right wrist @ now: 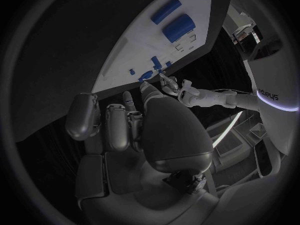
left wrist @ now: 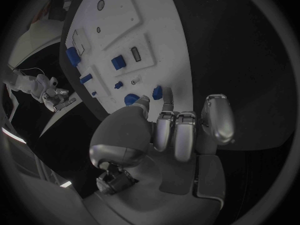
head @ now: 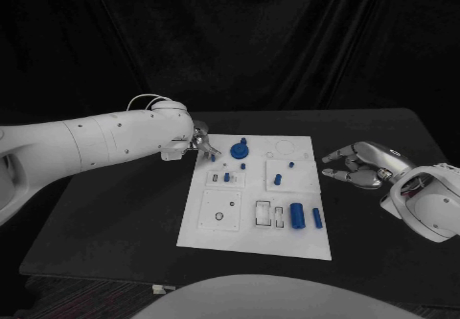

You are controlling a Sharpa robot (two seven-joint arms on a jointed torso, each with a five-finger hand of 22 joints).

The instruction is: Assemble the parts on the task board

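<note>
The white task board (head: 288,239) lies in the middle of the black table. On its far part a round blue part (head: 240,150) stands with small blue parts (head: 227,177) nearby; two blue cylinders (head: 298,216) lie near its right edge. My left hand (head: 202,145) hovers at the board's far left corner, fingers loosely apart and holding nothing; in the left wrist view its fingertips (left wrist: 166,104) end just short of the round blue part (left wrist: 131,99). My right hand (head: 360,165) hangs right of the board, fingers loosely curved and holding nothing.
Bare black table (head: 115,212) lies to the left and right of the board. A dark curtain closes off the back. The board (right wrist: 137,50) and its cylinders (right wrist: 178,27) also show past my right hand (right wrist: 134,130).
</note>
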